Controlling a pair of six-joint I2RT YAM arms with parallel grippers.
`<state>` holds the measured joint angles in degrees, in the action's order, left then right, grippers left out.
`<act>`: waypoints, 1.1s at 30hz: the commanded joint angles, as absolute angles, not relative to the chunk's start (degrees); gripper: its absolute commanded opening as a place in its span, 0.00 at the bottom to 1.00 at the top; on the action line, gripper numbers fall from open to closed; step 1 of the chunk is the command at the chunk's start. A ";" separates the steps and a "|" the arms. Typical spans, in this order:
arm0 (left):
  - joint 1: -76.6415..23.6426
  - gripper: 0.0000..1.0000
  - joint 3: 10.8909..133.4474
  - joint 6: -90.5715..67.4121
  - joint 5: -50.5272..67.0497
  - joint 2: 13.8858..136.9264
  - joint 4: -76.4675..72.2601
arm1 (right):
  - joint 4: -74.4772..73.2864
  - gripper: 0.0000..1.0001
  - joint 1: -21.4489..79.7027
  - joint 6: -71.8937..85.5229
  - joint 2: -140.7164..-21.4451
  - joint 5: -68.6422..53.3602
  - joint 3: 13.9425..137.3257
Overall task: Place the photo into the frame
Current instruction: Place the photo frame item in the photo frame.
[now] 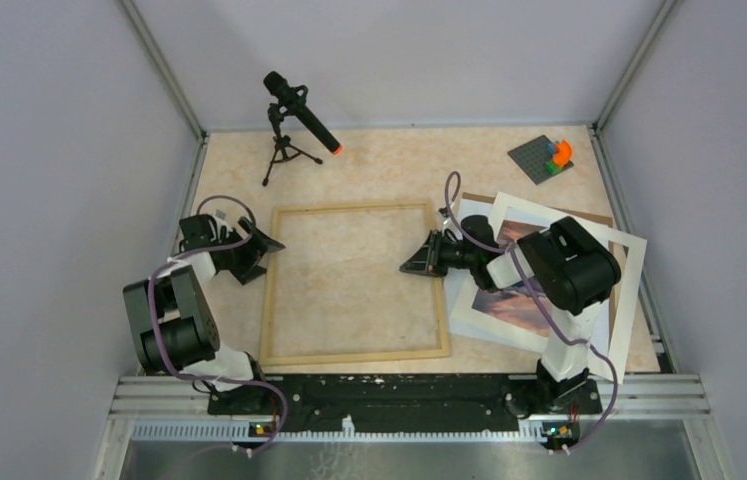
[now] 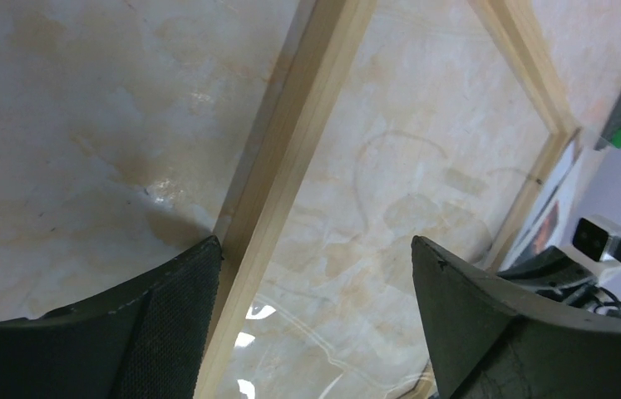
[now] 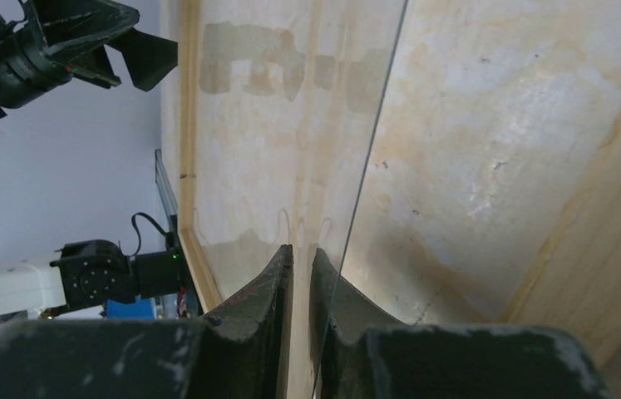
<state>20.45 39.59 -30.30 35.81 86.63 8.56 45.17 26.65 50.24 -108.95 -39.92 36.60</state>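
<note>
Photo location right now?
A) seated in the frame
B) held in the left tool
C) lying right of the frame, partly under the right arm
C: the photo lies right of the frame, partly covered by the right arm.

Your left arm (image 1: pixel 174 320) sits folded at lower left. Your left hand (image 1: pixel 265 245) points right, fingers (image 2: pixel 178 291) spread wide. Your right arm (image 1: pixel 569 270) reaches left toward centre. Your right hand (image 1: pixel 421 260) is low, fingers (image 3: pixel 269 287) nearly touching.
</note>
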 commanded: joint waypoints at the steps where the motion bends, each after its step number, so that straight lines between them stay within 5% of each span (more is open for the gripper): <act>1: 17.79 0.85 43.84 -28.32 25.37 85.76 16.44 | 42.27 0.12 28.17 46.46 -105.60 -38.96 39.84; 8: 14.42 0.75 45.72 -26.39 17.96 87.71 19.56 | 42.56 0.13 28.08 46.54 -106.17 -39.72 40.54; 17: 12.49 0.50 47.71 -25.37 12.06 90.25 22.21 | 42.37 0.13 28.03 46.34 -106.43 -39.90 41.02; 27: 8.93 0.41 48.95 -25.22 3.38 94.21 26.11 | 38.94 0.15 28.06 45.13 -105.38 -38.68 41.85; 33: 8.96 0.37 49.53 -24.99 2.08 96.36 27.14 | 31.17 0.24 28.00 42.61 -102.19 -35.73 43.36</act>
<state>9.08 51.05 -26.17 7.57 92.05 25.28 35.38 27.38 45.95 -106.89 -38.13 40.21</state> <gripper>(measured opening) 0.384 0.210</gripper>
